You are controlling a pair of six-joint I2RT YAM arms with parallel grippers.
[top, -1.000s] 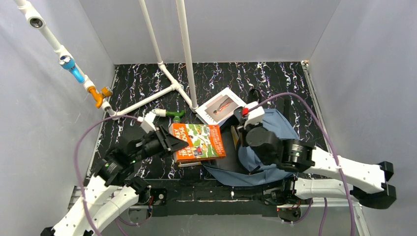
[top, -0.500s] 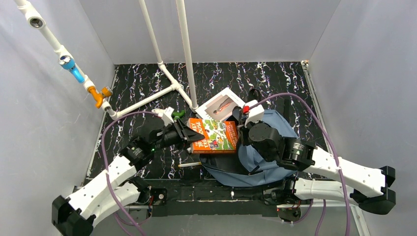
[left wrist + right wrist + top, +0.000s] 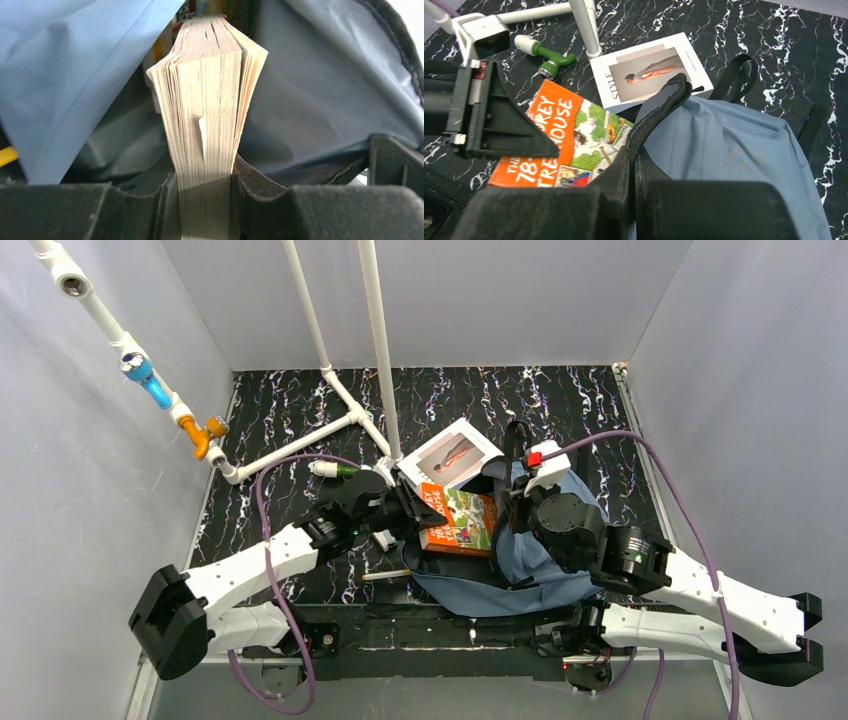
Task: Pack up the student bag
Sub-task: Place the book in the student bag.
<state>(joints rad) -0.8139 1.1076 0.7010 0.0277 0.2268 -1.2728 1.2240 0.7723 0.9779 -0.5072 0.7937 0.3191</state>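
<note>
The student bag [image 3: 515, 558], slate-blue, slumps at the near right of the worktop [image 3: 560, 400]; the orange book [image 3: 462, 522] has moved rightward to its mouth. Left wrist: the left pincer [image 3: 205, 187] clamps the book. Right wrist: the right pincer [image 3: 634, 167] pinches the bag's black rim.

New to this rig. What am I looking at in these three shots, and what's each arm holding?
Two robot arms are bolted at the near edge of a black marbled table. One picture looks down from above; the other two come from a camera on each wrist. The left tool grips an orange book by its page edge, the far end poking into the blue backpack. The right tool pinches the backpack's black zipper rim, lifting the mouth open. A white book lies beside it, near a white pipe frame.
</note>
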